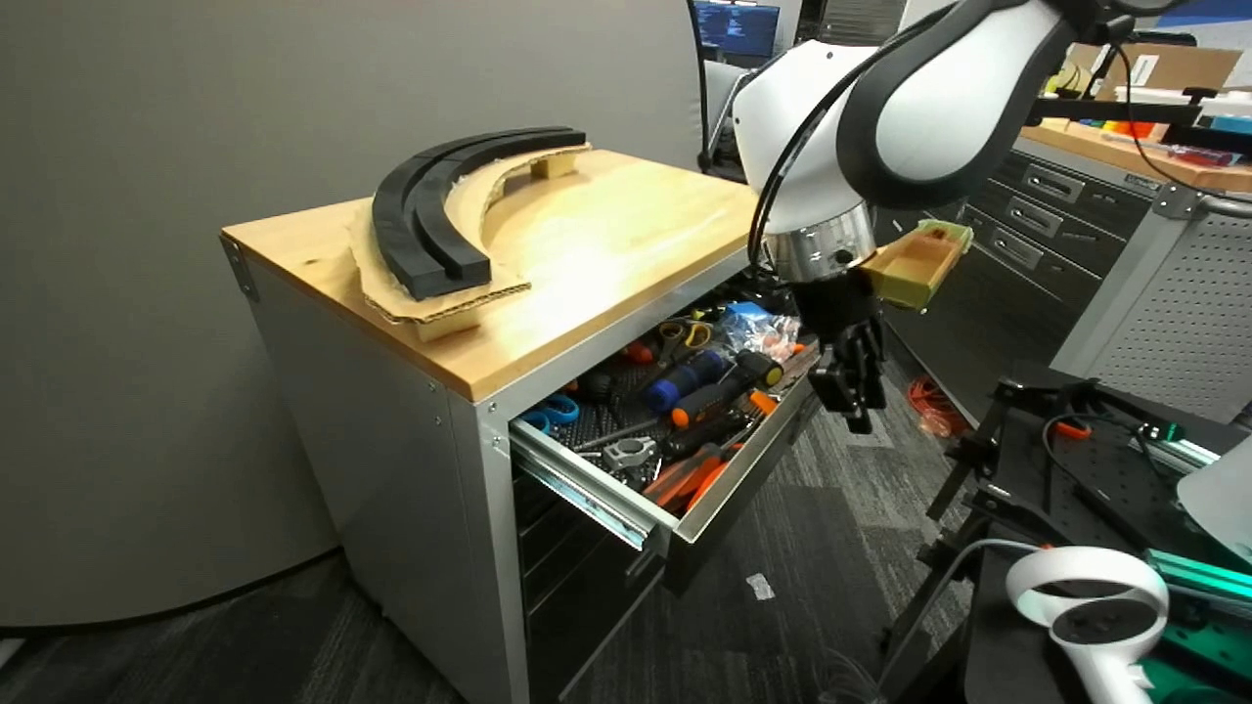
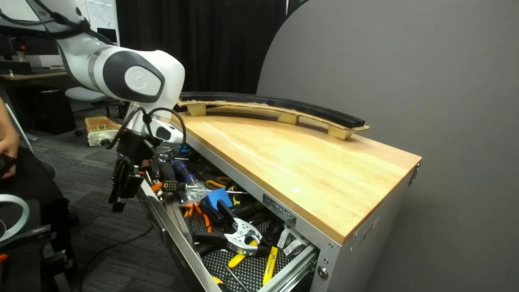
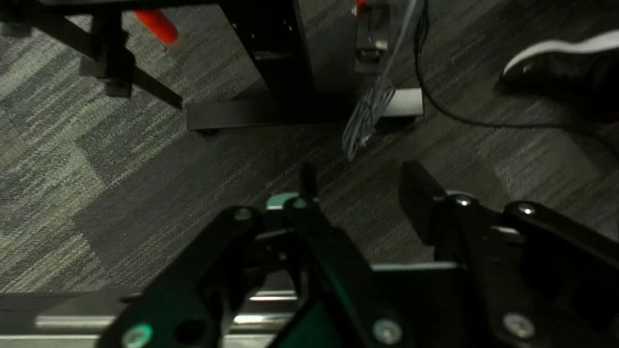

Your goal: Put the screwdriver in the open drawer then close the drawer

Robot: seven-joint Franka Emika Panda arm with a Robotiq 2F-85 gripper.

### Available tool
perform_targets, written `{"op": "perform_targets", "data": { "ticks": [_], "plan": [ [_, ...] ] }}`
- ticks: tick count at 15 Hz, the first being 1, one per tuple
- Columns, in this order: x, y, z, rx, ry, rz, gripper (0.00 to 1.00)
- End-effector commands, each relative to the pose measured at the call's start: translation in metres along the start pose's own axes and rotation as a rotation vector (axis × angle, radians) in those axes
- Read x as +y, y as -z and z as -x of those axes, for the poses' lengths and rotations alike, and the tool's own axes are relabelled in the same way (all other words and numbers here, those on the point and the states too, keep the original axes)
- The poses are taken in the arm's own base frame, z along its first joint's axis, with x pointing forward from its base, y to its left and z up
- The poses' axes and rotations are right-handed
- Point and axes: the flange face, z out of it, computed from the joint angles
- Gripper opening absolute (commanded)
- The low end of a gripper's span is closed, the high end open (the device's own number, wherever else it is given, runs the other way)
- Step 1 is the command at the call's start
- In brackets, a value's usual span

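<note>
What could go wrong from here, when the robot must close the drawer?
The screwdriver seems to rest on top of other tools, so it might catch on the cabinet as the drawer closes. The open claw hangs outside, beyond the drawer's front edge; it could slip or bump that edge if it pushes off-centre.

The drawer (image 1: 748, 464) stands pulled out, its front dark grey with a pale metal edge. The screwdriver (image 2: 171, 185) lies on its side inside, near the front; its handle is short, black and yellow, and its shaft points inward.
</note>
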Motion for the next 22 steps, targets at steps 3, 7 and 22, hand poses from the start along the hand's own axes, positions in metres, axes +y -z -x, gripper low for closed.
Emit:
{"op": "perform_targets", "data": {
  "ticks": [3,7,22],
  "plan": [
    [-0.022,0.019,-0.024,0.195,-0.188,-0.079,0.01],
    [-0.033,0.039,-0.046,0.321,-0.287,-0.159,0.00],
    [-0.081,0.060,-0.104,0.764,-0.310,-0.150,0.24]
  ]
}}
